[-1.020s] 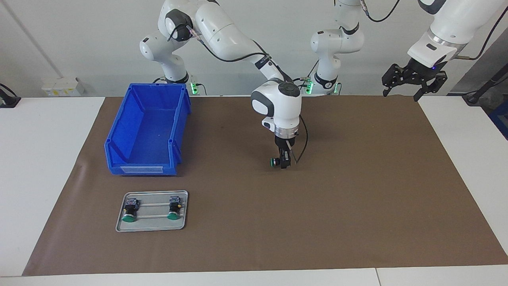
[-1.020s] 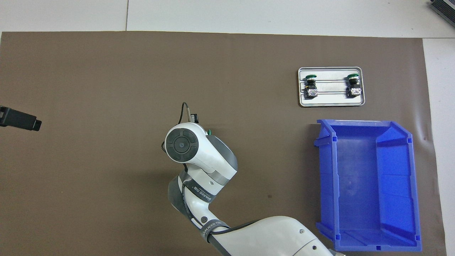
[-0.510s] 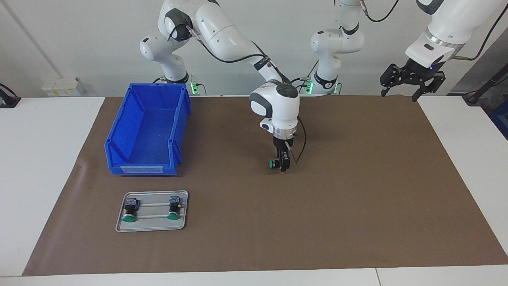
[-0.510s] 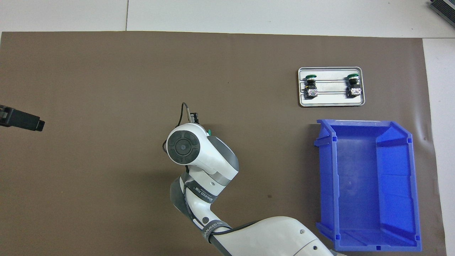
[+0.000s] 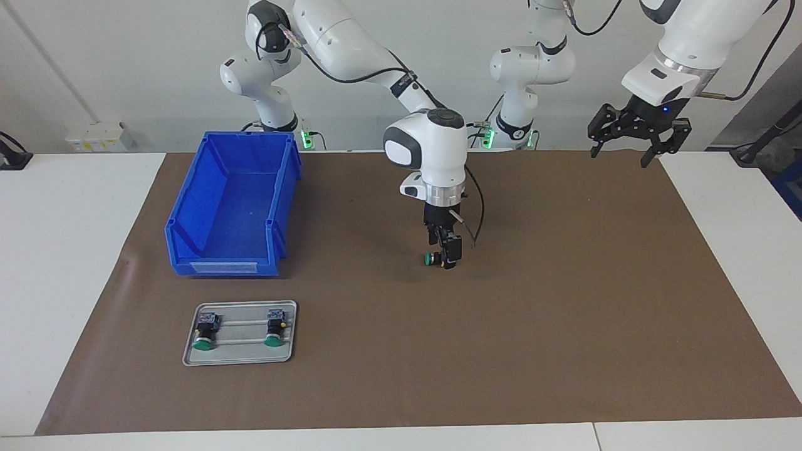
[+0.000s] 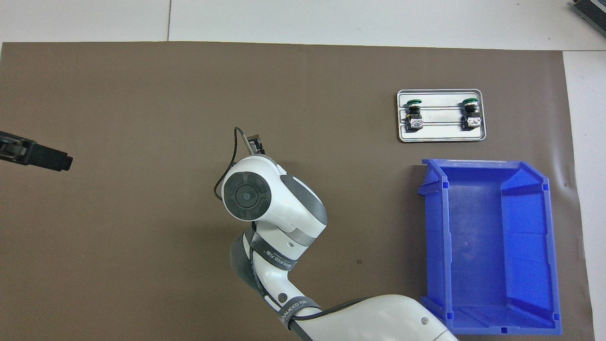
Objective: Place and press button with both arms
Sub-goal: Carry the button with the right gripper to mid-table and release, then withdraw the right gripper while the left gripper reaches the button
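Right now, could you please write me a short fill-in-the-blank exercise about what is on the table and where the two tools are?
1. The metal tray holds ____ buttons.
2. That tray lies ____ from the robots than the blue bin.
3. The left tool, raised at its own arm's end of the table, has its jaws ____.
4. The button by the right tool, over the middle of the mat, has a ____ cap.

Missing words: two; farther; open; green.

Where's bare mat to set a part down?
Widest bare stretch: the brown mat from the button under the right gripper out to the left arm's end. Crowded: the right arm's end, with the blue bin and the metal tray holding two buttons.
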You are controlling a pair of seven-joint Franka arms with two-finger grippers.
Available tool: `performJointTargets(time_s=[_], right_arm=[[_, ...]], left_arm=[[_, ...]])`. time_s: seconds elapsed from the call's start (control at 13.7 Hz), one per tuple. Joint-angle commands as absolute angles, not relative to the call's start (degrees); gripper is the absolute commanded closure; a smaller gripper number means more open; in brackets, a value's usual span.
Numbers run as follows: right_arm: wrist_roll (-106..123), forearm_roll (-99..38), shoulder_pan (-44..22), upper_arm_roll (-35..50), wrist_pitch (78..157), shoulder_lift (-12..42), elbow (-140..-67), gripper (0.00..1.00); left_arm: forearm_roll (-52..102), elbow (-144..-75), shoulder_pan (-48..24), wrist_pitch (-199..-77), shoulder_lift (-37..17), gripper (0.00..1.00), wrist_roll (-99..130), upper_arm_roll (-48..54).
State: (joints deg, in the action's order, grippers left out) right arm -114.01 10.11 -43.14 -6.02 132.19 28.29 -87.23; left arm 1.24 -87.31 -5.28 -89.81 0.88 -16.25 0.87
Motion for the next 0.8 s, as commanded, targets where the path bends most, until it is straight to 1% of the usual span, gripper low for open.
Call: performJointTargets(time_s=[0.0, 0.22, 0.36, 0.58, 0.73], right_arm=[[-102.35, 9.94, -38.51, -5.27, 130.62, 22.42, -91.14, 0.01], [-85.05, 6.08, -33.16, -5.27, 127.45, 19.87, -91.14, 0.01], [-74.58, 5.45, -29.81, -5.27, 124.99, 18.55, -91.14, 0.01], [-60.78, 5.36, -24.45, -5.27, 122.96, 16.80, -91.05, 0.00], [-52.77, 5.27, -21.64, -5.27, 120.51, 14.86, -91.05, 0.00]], left_arm=[[0.70, -89.91, -7.90, -93.94, 2.55, 0.03, -19.68, 0.44], [1.49, -92.71, -10.62, -100.35, 2.81, 0.02, -21.26, 0.88], [3.33, -94.47, -12.91, -102.56, 2.73, 0.02, -23.81, 0.79], [5.19, -96.59, -15.46, -108.00, 1.67, 0.02, -29.95, 0.79], [5.27, -97.29, -17.91, -110.47, -0.08, 0.02, -32.42, 0.70]])
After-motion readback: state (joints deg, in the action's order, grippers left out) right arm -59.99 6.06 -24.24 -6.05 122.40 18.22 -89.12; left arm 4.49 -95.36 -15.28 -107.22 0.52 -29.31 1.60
